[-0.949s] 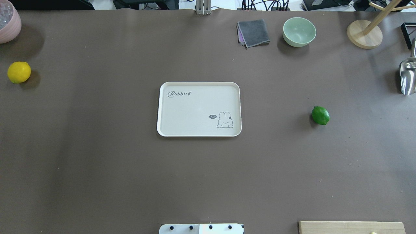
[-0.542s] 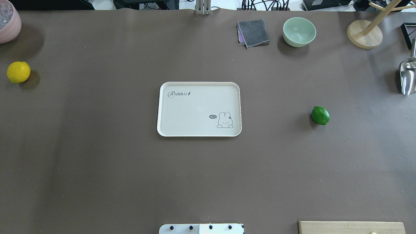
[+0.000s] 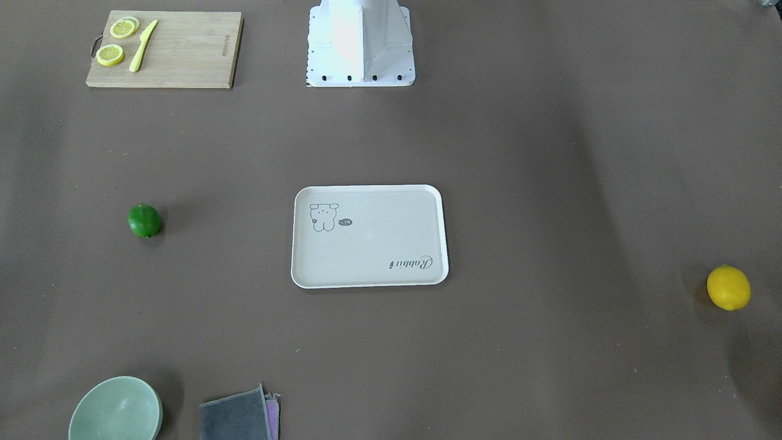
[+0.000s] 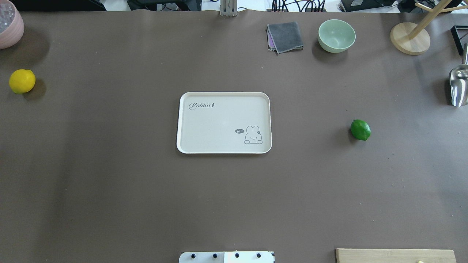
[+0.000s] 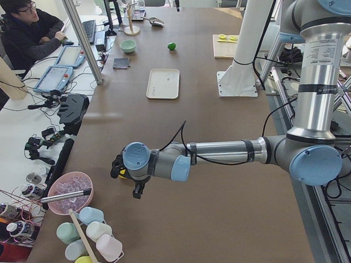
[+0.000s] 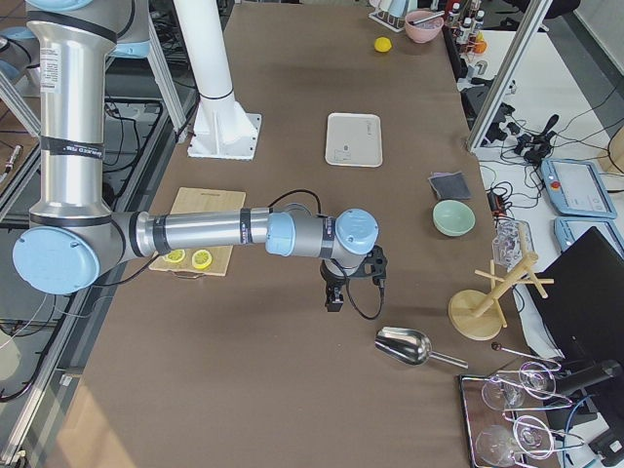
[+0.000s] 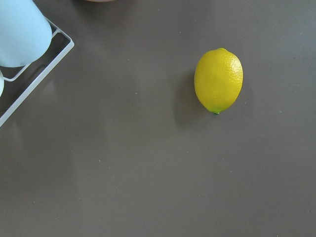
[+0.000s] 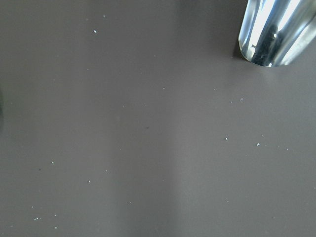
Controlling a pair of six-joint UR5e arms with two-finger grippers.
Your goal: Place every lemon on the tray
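The yellow lemon lies at the table's far left; it also shows in the left wrist view, above and right of centre. The green lemon lies on the right half, well apart from the tray. The cream tray sits empty in the middle. My left gripper hangs over the yellow lemon in the exterior left view only; it is open. My right gripper hangs over bare table near the metal scoop, in the exterior right and left views; it is open.
A wooden cutting board with lemon slices and a knife lies by the robot's base. A green bowl, grey cloth, wooden stand, metal scoop and pink bowl line the far and side edges. A cup rack stands near the yellow lemon.
The yellow lemon has rocked slightly in place at the left edge. The tray and the green lemon have not moved.
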